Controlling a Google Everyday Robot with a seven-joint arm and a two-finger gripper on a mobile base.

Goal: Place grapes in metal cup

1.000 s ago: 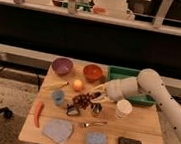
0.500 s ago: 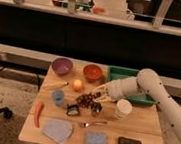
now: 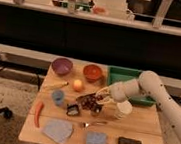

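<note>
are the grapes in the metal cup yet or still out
Cannot tell for sure. The grapes show as a dark red cluster at the gripper, right above the metal cup, seemingly not down inside it.

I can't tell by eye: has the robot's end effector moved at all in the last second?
Yes, slightly. The end effector has drifted right and lower, over the grapes.

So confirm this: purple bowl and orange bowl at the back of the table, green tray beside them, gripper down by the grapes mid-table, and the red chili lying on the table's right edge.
Wrong on one point: the camera view shows the chili on the table's left edge in the picture, not the right. The rest stands: purple bowl and orange bowl at the back, green tray beside them, gripper down by the grapes mid-table.
</note>
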